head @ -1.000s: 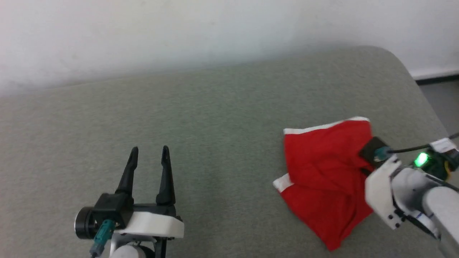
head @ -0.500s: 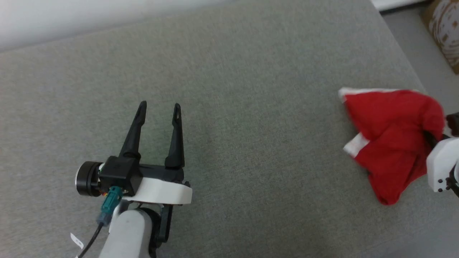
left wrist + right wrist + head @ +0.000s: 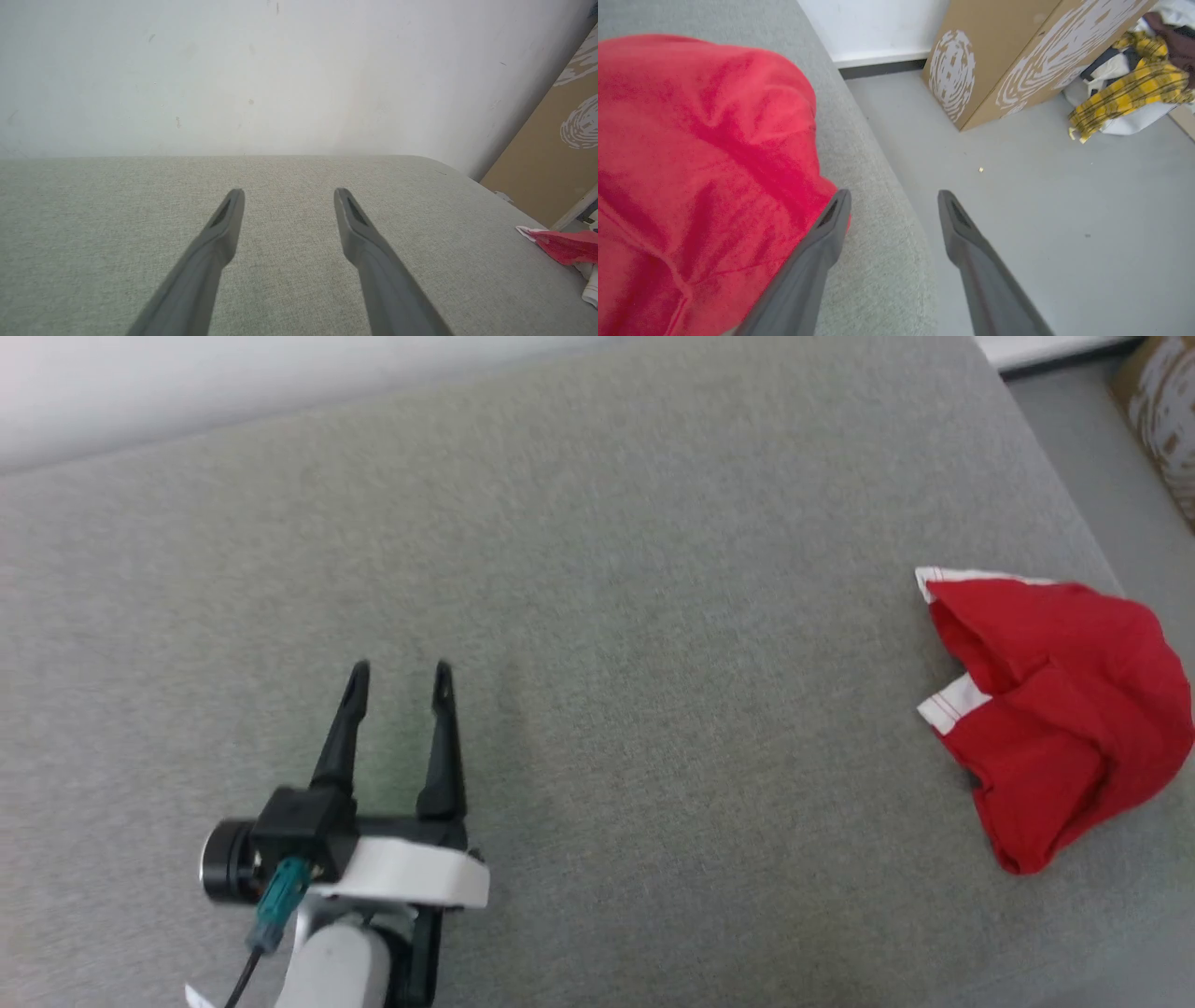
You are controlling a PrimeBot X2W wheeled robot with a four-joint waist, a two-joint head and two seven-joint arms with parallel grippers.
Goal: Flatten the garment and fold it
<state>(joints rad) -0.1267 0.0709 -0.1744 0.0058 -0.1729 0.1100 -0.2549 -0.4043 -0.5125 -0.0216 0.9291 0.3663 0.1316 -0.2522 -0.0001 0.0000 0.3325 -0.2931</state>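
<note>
Grey fabric cushion surface (image 3: pixel 653 616) takes most of the head view, rounded corner at far right. White wall (image 3: pixel 280 70) runs behind its far edge. Grey floor (image 3: pixel 1041 196) lies off the right side of the cushion. Cardboard box (image 3: pixel 1008 56) with white swirl print stands on the floor near the wall, beyond that corner. A pile of cloth, yellow plaid (image 3: pixel 1125 93) on top of white, lies on the floor just past the box.

The garment (image 3: pixel 1055 709) is a crumpled red heap, not flat, not folded, at the right edge of the cushion, well apart from the left arm. White trim (image 3: pixel 952 702) shows on its left-facing edges; no print visible from here.

Left gripper (image 3: pixel 400 672) at lower left of the head view, above bare cushion, fingers parallel and spread with a clear gap, nothing held. Left wrist view shows the same, fingers pointing toward the wall, red cloth small at the far right.

Right gripper (image 3: pixel 894 195) spread wide, nothing between the fingers; the gap sits over the cushion's edge and the floor. Its left finger (image 3: pixel 817 252) overlaps the red cloth's edge in that view, touching or not, cannot tell
</note>
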